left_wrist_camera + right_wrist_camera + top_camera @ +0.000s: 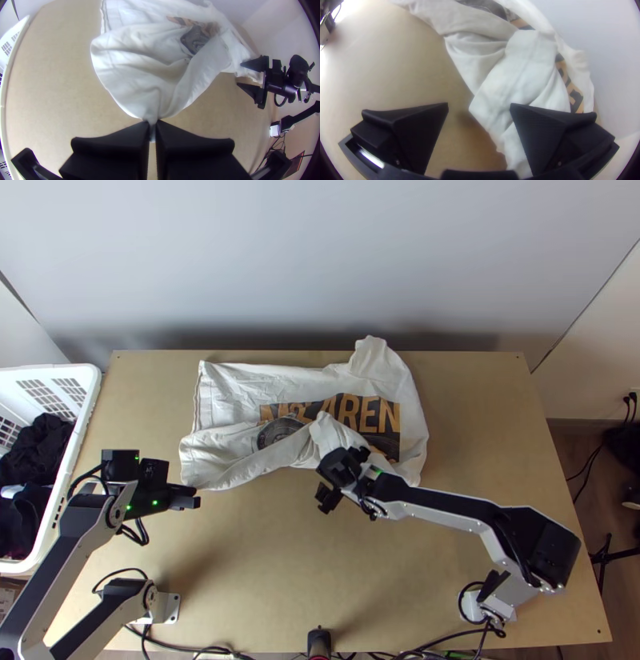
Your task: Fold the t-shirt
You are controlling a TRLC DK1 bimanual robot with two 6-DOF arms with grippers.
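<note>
The white t-shirt [264, 384] lies partly spread and rumpled on the table, its near side folded over part of the dark and yellow print. My left gripper [197, 497] is at the shirt's near left corner; in the left wrist view the gripper [152, 122] is shut on a pinched bit of the shirt [133, 73], which rises in creases to the fingertips. By the near edge, right of the middle, stands my right gripper [331, 481], open. In the right wrist view the gripper [479, 107] has one finger over a bunched part of the shirt [520, 73], the other over bare table.
A white basket [90, 412] with dark clothes [40, 452] stands at the table's left edge. Bare wood of the table [264, 556] stretches between the arms. Cables [216, 650] run along the near edge, and a wall rises behind the far edge.
</note>
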